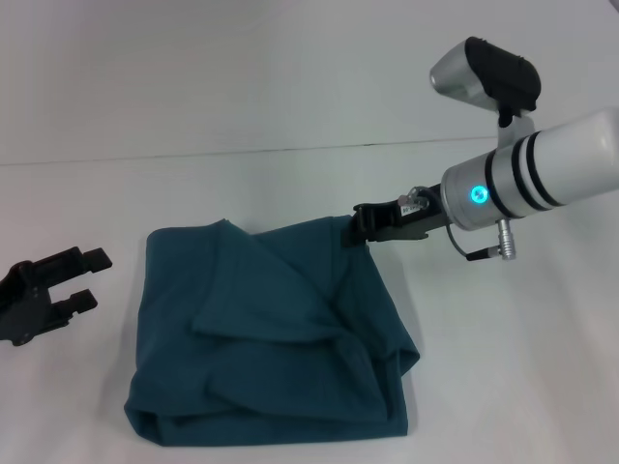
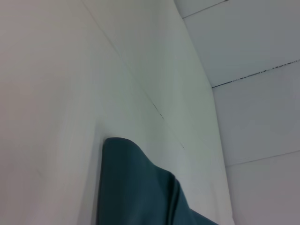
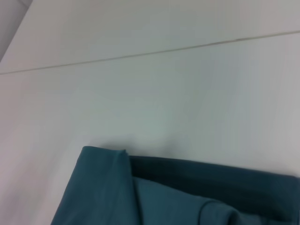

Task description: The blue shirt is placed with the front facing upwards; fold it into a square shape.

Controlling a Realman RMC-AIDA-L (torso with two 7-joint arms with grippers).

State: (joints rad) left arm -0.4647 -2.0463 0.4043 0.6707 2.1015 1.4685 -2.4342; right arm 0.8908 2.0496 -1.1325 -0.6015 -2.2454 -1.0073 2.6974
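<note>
White worktop (image 1: 290, 116) carried the blue shirt (image 1: 276, 333), folded to a rumpled near-square; right gripper (image 1: 372, 222) clamped on its far right corner, left gripper (image 1: 53, 290) open, well apart; risk: pulling could undo folds.

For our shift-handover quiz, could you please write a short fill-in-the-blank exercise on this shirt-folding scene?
1. The blue shirt lies folded into a rough ____ shape on the table.
2. The right gripper is at the shirt's far ____ corner.
3. The left gripper sits to the shirt's left with its fingers ____.
4. The shirt's printed lettering is ____ in the head view.

Missing words: square; right; open; hidden
</note>
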